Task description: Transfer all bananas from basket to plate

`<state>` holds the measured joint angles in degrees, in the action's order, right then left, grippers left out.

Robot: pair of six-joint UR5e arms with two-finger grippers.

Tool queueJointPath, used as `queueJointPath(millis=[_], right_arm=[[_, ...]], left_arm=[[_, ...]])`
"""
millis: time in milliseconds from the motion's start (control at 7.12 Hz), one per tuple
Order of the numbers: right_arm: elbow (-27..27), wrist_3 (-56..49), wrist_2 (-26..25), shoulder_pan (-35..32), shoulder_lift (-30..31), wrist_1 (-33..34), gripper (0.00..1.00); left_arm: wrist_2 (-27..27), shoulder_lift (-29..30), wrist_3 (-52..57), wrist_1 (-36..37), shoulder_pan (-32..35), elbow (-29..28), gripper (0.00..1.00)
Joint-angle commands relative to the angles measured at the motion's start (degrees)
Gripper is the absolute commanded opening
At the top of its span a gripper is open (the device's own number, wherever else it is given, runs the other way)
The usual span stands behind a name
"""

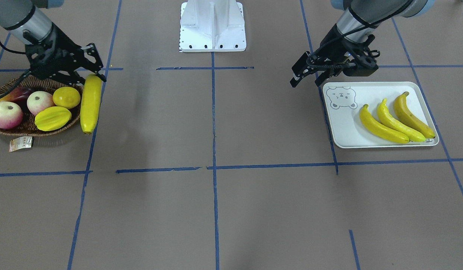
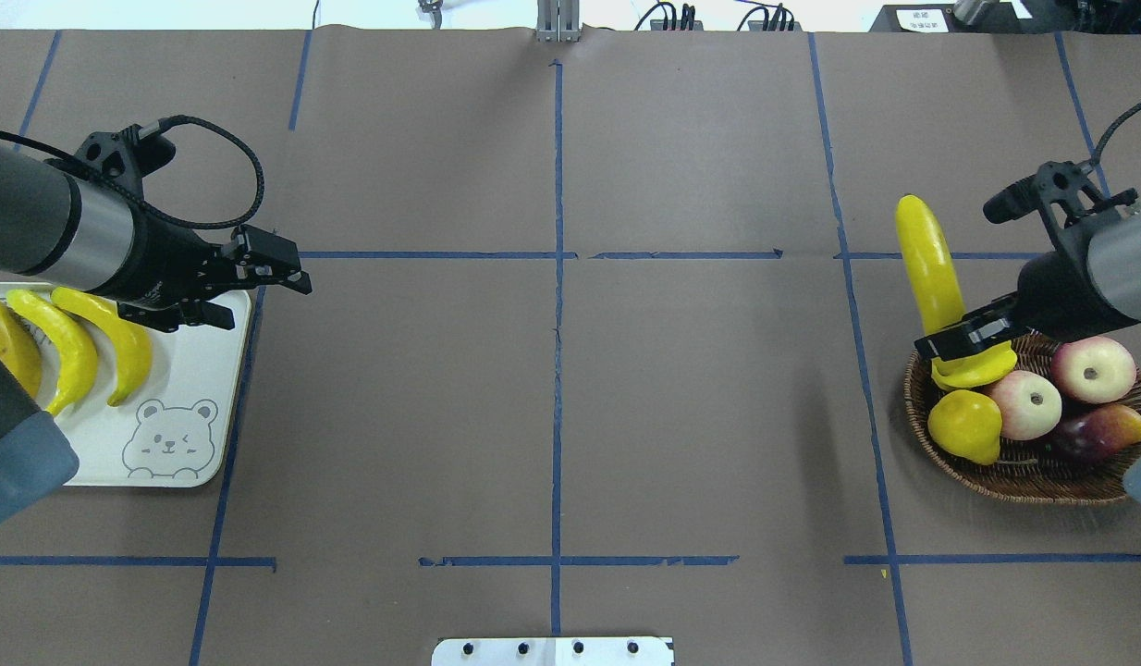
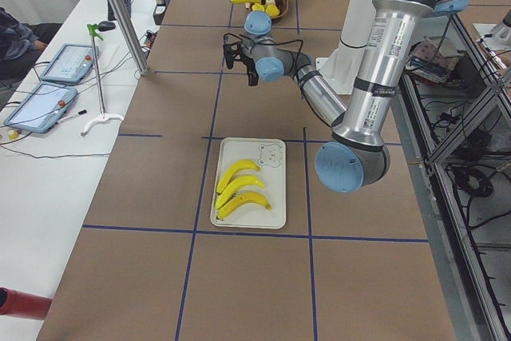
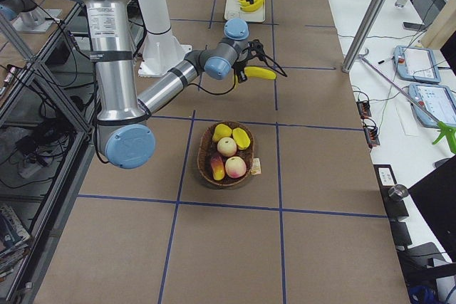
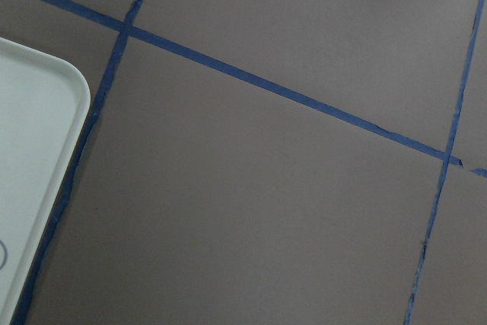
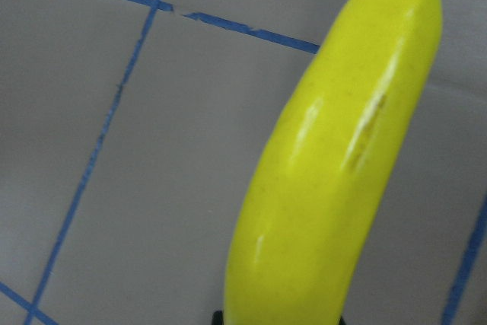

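Overhead exterior shows the basket (image 2: 1024,483) at the table's (image 2: 552,407) 3 o'clock side and the plate (image 2: 187,407) at its 9 o'clock side, well apart. The right end effector (image 2: 970,340) is clamped on one banana (image 2: 931,264). It grips the fruit at its lower end, above the basket's rim at about 10 o'clock, and the free end points toward 12 o'clock. The exterior right view shows this fruit lifted clear of the table. Five fruits lie in the basket: two pink-white apples (image 2: 1025,404) (image 2: 1094,368), one dark red fruit (image 2: 1099,431), one lemon (image 2: 964,425) and one starfruit (image 2: 975,372), the last partly hidden under the end effector. One small paper label (image 1: 20,143) lies on the table just beside the basket. On the plate three bananas lie side by side, close together: an outer one (image 1: 381,129), a middle one (image 1: 399,122) and a darker one (image 1: 412,116), filling the half away from the single bear-face print (image 1: 341,98). The left end effector (image 2: 261,294) hangs over the plate's 2 o'clock corner, its fingers spread apart and holding nothing.
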<state>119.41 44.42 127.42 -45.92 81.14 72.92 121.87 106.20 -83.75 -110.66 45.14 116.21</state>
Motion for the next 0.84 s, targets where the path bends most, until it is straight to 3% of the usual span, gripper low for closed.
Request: queueJointPath(millis=[0,421,702], right_arm=[[-2.7,13.3,-5.0,7.6,-9.8,-0.1,0.01],[-3.8,22.4,-15.9,16.0,-16.7,-0.3,0.01],[-6.7,27.9,-19.7,19.5,-17.4,-10.0,0.01]], left_arm=[[-0.1,4.3,-0.1,-2.4,-1.0,-2.5,0.99],[-0.1,8.8,-0.3,-2.5,-1.2,-4.3,1.0],[-0.1,13.0,-5.8,-5.9,-1.5,-8.8,0.99]])
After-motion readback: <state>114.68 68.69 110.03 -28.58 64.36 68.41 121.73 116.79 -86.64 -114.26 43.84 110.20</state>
